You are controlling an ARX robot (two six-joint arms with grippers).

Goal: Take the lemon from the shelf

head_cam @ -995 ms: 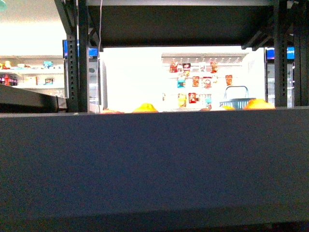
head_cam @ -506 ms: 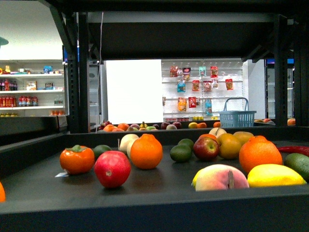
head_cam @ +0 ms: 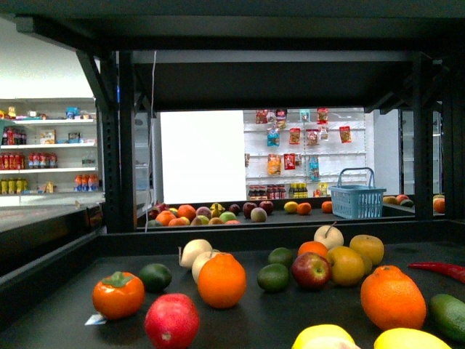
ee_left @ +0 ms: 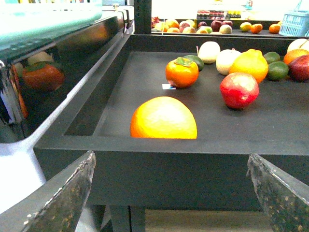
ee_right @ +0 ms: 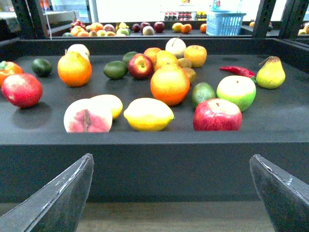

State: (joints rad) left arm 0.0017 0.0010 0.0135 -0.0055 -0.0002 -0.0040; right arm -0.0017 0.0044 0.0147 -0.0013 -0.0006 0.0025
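Both our grippers hang just outside the front rim of the shelf (ee_right: 48, 145), jaws spread wide and nothing between them. The left gripper (ee_left: 170, 158) faces the deck's front left corner, where a large orange (ee_left: 163, 118) lies against the rim. The right gripper (ee_right: 171, 158) faces the lemon (ee_right: 148, 114), whose scuffed grey, wedge-shaped fingers (ee_right: 58, 198) frame it from outside the tray.

The lemon is a glossy yellow oval with pointed ends, lying on the matte dark deck near the front rim, right of the middle. The low rim is all that stands between it and our right gripper.

A peach (ee_right: 88, 118), blushed pink with a deep seam, sits just beside the lemon toward the left edge. A pale yellow fruit (ee_right: 111, 102) that we cannot name touches the peach from behind. A shiny red apple (ee_right: 217, 115) lies toward the right edge. Close behind the lemon sits a dimpled round orange (ee_right: 169, 84), with a dark avocado (ee_right: 203, 93) and a green apple (ee_right: 236, 92) beside it.
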